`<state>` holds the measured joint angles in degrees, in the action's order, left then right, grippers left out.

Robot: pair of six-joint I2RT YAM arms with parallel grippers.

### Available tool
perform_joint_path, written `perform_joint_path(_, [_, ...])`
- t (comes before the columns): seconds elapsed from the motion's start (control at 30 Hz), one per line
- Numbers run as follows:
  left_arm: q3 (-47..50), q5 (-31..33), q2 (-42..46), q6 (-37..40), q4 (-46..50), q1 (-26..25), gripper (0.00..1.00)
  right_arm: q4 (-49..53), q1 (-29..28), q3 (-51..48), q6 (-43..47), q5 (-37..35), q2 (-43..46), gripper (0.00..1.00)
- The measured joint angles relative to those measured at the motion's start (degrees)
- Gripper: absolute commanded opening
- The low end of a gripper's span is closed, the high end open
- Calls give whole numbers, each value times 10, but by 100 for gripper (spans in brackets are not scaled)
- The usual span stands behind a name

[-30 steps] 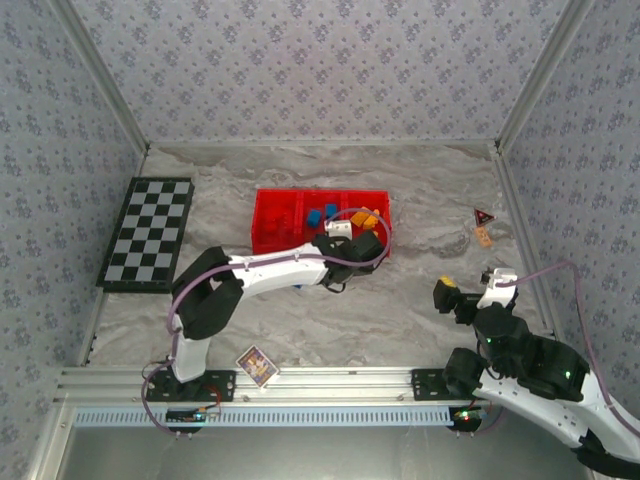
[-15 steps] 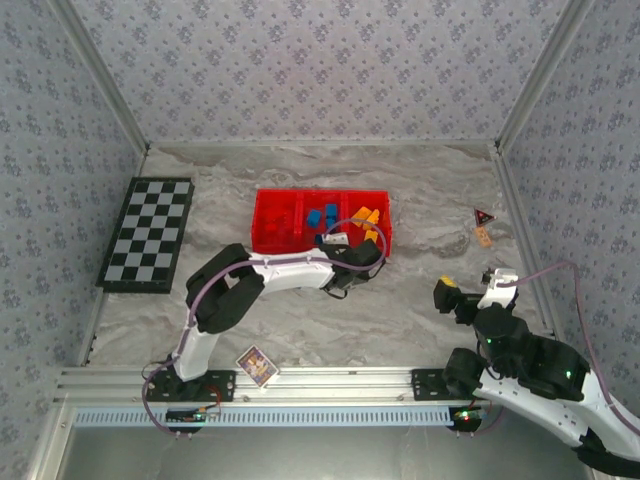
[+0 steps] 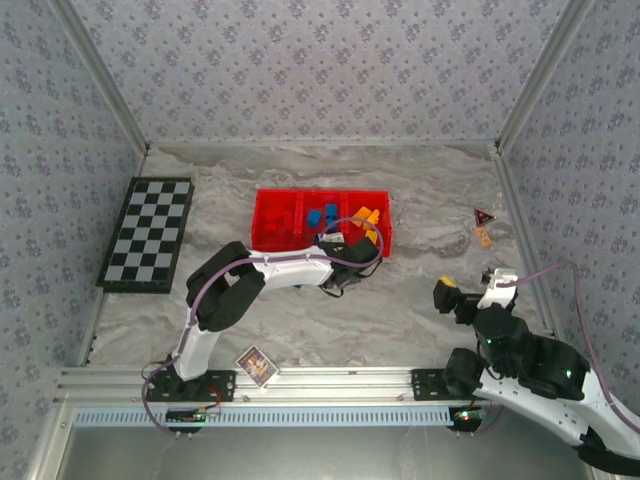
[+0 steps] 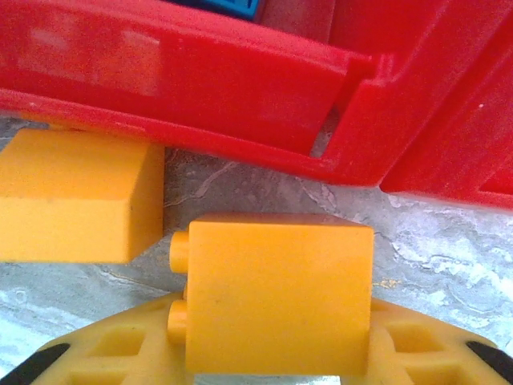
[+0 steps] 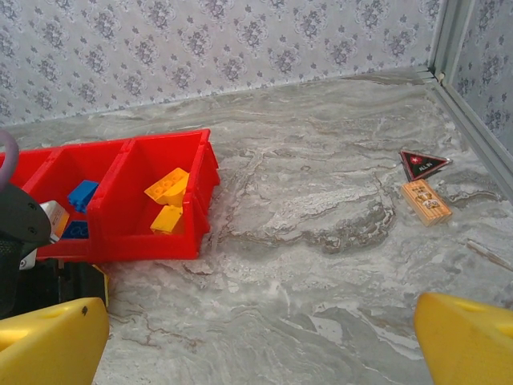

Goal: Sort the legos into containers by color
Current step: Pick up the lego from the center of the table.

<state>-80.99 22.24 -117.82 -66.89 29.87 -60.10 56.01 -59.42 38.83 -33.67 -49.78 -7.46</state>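
Orange lego (image 4: 72, 196) cut off beside tray (image 4: 200, 80)

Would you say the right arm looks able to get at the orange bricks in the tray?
Probably yes: the right gripper is open, with bare table between it and the orange bricks; the left gripper sits at the tray's near wall.

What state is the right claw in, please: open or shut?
Open: the right claw shows yellow fingers far apart, bare table between them.
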Motion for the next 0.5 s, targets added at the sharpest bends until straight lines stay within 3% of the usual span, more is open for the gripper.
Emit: perform_joint_path(0.5, [3,14,39,121,-30,-4,31,-9,-21,-2,18,5,-4,100])
